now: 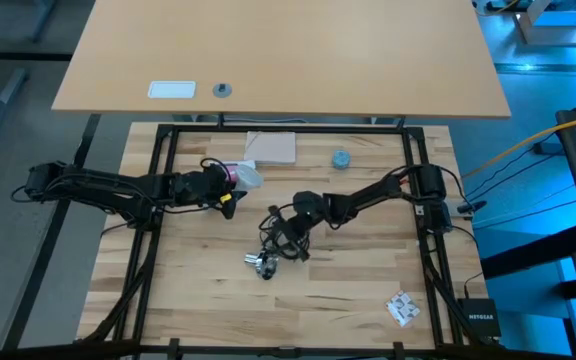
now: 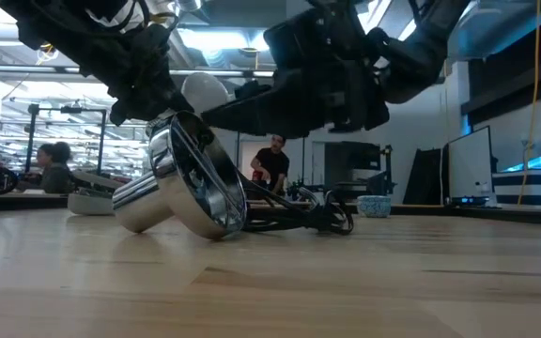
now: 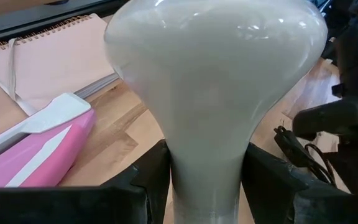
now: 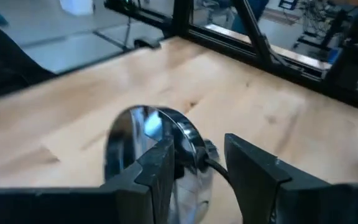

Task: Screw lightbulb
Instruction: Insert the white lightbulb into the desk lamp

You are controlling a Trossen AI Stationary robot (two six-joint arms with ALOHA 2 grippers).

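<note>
The white frosted lightbulb (image 3: 210, 68) is held above the table's middle left by my left gripper (image 1: 226, 192), which is shut on it; it also shows in the low view as the lightbulb (image 2: 205, 92). The silvery socket (image 1: 261, 264) lies tilted on the wood, resting on its rim and neck (image 2: 139, 205), with its black cord (image 1: 284, 236) bunched beside it. My right gripper (image 4: 201, 168) hovers just above the socket (image 4: 145, 140), fingers apart. The cord (image 4: 215, 167) shows in the gap; I cannot tell whether they touch it. My left gripper pinches the lightbulb's narrow neck (image 3: 204, 180) between its two fingers, just below where the glass flares out. The fingers come from the table's left, slanting slightly down. The globe points away from the fingers, and the bulb is lifted clear of the table.
A notebook (image 1: 271, 147) and a pink-and-white packet (image 3: 36, 149) lie just beyond the bulb. A small blue-grey cap (image 1: 341, 158) sits at the far right and a crumpled white scrap (image 1: 401, 308) at the near right. People (image 2: 272, 164) stand in the room behind.
</note>
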